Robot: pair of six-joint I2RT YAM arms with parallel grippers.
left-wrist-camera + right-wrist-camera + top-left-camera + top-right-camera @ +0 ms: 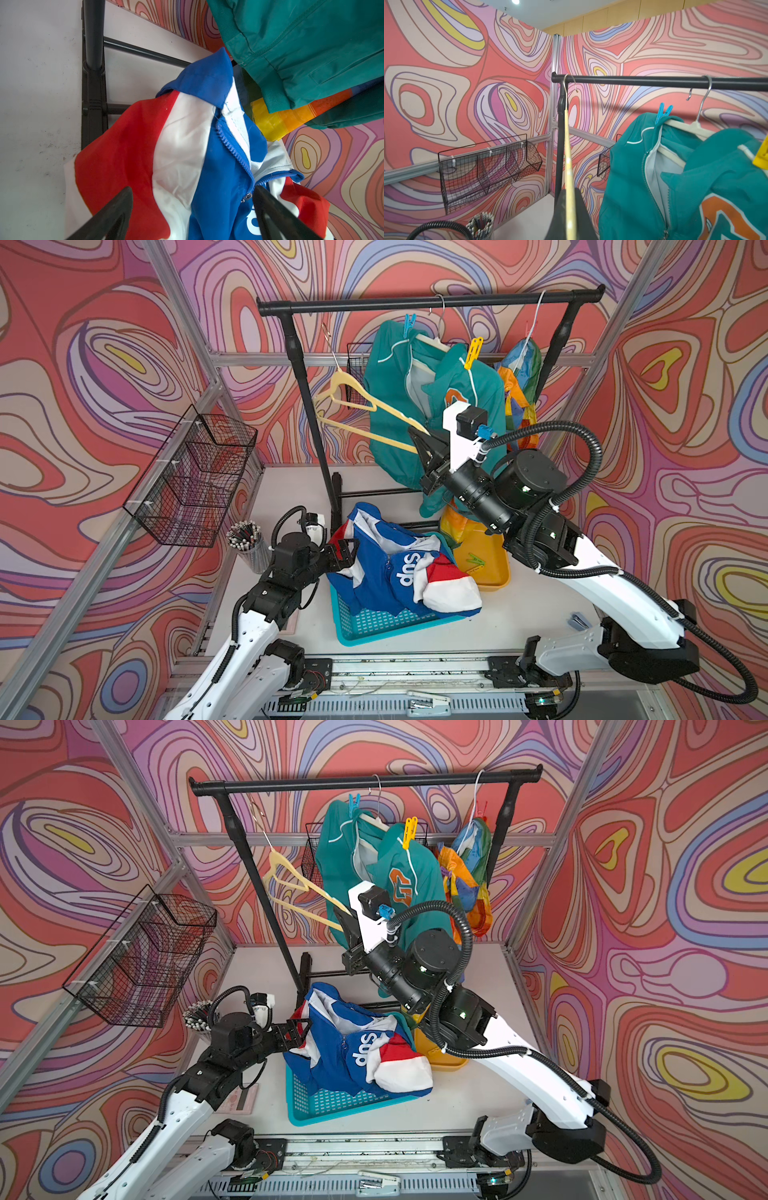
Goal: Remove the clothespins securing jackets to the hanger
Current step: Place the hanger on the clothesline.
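Right fingers [584, 217] tight on yellow hanger [569, 170]

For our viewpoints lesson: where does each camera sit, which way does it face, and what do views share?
Both top views: high overhead, looking down and forward at the clothes rack; both arms show.
Left wrist: faces the blue, red and white jacket; open left gripper shows.
Right wrist: faces the rack's rail; right gripper shut on the yellow hanger.
Shared: all show the teal jacket.
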